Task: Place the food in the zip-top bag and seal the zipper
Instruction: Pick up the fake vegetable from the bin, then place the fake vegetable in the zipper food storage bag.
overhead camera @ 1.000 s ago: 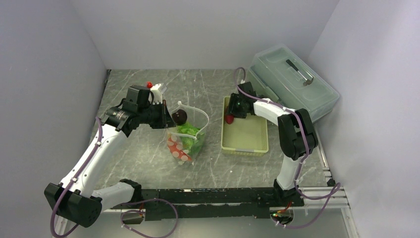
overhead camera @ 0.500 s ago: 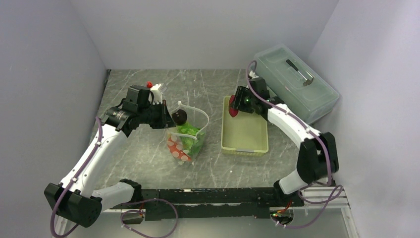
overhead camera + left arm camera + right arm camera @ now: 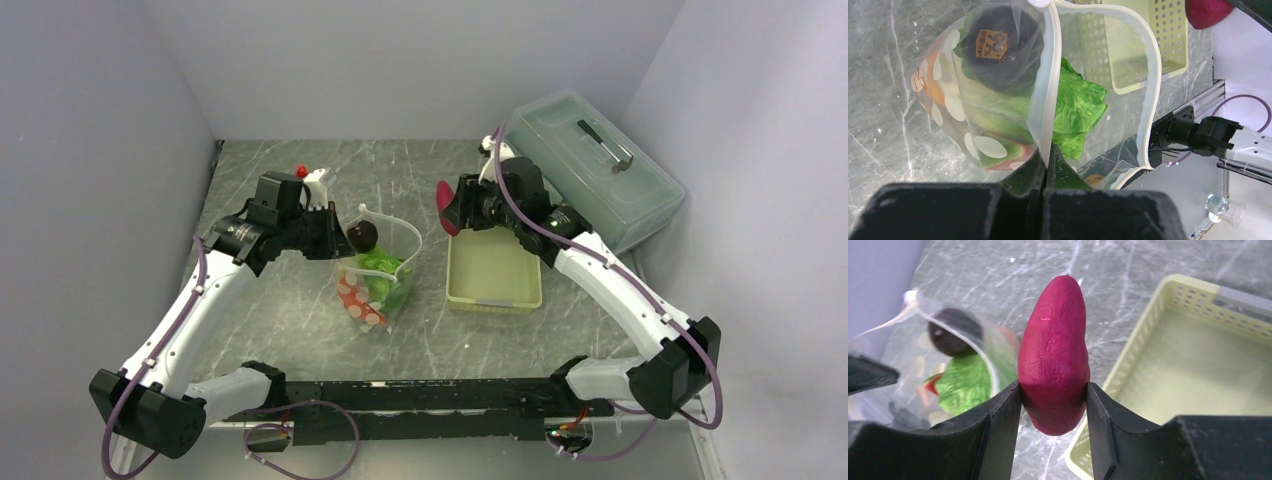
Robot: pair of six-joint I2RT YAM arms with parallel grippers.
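The crimson long piece (image 3: 1054,355) had left the pale green basket (image 3: 495,302), where it sat low at the far left corner a second before. It now hung in the air off that corner, clamped between the two fingers of the right gripper (image 3: 1053,391) and carried toward the zip-top bag (image 3: 380,275). The bag had not moved. It stood on the worktop (image 3: 300,310) with lettuce (image 3: 1078,105) and a dark maroon ball (image 3: 998,45) inside. The left gripper (image 3: 1044,167), pressed together, still pinched the zipper (image 3: 1045,90) to hold the mouth open. The basket looked bare, so this was probably the last piece before sealing.
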